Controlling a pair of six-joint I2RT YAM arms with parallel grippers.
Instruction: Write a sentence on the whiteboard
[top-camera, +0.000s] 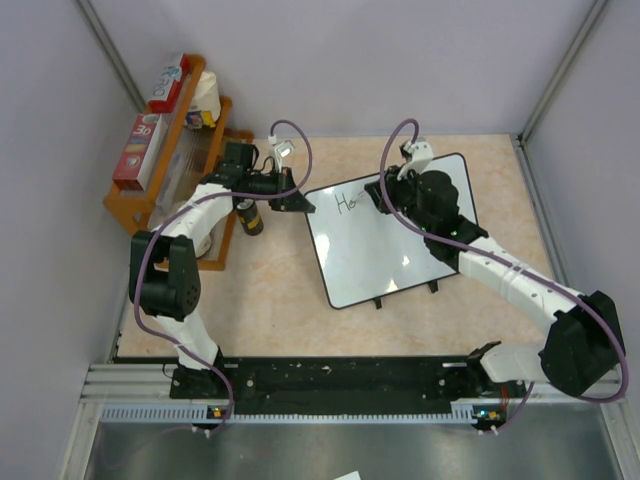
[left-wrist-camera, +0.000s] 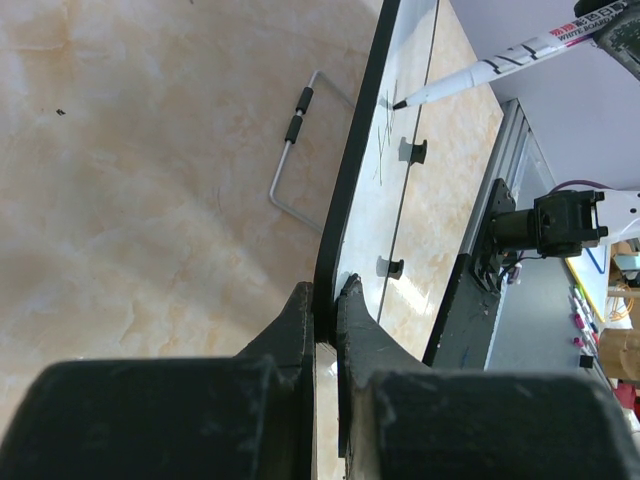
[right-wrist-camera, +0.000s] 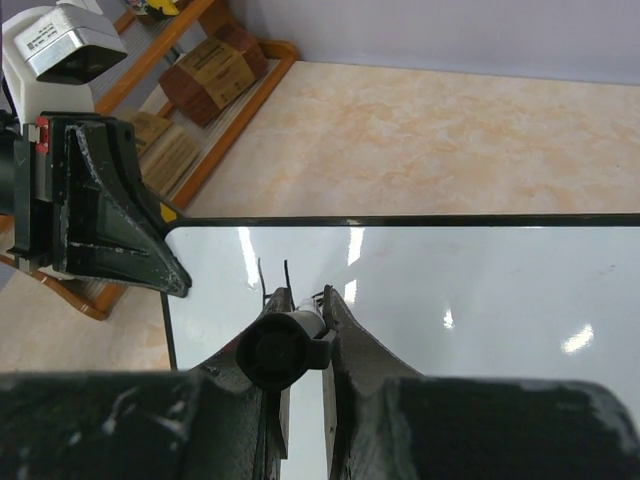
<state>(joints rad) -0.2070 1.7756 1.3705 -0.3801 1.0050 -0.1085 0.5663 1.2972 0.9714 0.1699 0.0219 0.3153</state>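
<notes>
Presently, the writing step is in hand and, in my judgement, barely begun.

Item one, far left: a wooden shelf (top-camera: 165, 150) stands against the wall, apart from the work.

Item two: my left claw (left-wrist-camera: 325, 300) is pinched shut on the black rim of the whiteboard (top-camera: 395, 250) at its far left corner. The left wrist view shows the rim clamped between both fingers, so the claw is acting as a steadying hold.

Item three: the whiteboard sits mid-counter (top-camera: 270, 300), turned at an angle, with its two small feet toward the arm bases. I cannot say for certain whether it lies flat or is propped at a slope.

Item four: the sentence (top-camera: 350, 203) so far amounts to a couple of letters and a short stroke near the far left corner. The rest of the white surface is bare.

Item five: my right claw (right-wrist-camera: 300, 305) is closed around a marker (left-wrist-camera: 480, 72). Its tip appears to meet the board just right of the last stroke.

Assessment: most of the sentence is not yet written. The next move calls for drawing the tip rightward under light, even pressure and lifting cleanly between letters. The line should be kept level, with room left below. The left hold must not slacken, or the board may slide under the pen.
</notes>
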